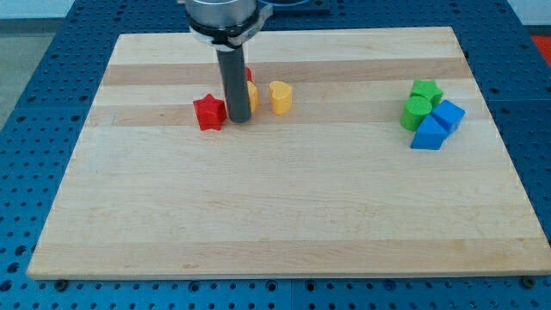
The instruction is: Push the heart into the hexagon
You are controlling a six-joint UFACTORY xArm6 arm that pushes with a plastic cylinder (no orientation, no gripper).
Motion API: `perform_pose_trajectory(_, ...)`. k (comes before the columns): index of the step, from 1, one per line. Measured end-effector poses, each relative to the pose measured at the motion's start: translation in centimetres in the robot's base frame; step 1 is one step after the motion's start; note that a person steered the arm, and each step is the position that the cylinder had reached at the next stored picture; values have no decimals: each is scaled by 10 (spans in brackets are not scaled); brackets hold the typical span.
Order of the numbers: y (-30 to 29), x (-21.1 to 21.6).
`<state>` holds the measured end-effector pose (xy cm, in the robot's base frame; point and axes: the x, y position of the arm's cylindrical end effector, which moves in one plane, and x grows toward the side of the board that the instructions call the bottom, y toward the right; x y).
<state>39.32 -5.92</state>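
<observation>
The yellow heart (280, 96) lies on the wooden board (284, 207) in the upper middle of the view. A yellow block (251, 95), possibly the hexagon, sits just left of it, mostly hidden behind my rod. A red block (248, 75) peeks out behind the rod above it; its shape is hidden. My tip (239, 119) rests on the board between the red star (208, 112) on its left and the yellow block on its right, close to both. The heart is a short way to the right of my tip.
At the view's right stands a tight cluster: a green star (426, 90), a green round block (416, 111), a blue cube (448, 114) and a blue triangular block (429, 135). The board's edges meet a blue perforated table (34, 129).
</observation>
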Motion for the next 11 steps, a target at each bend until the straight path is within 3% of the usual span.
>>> perform_pose_trajectory(2,90,-8)
perform_pose_trajectory(3,99,-24)
perform_pose_trajectory(5,81,-40)
perform_pose_trajectory(8,-11,-40)
perform_pose_trajectory(11,24,-1)
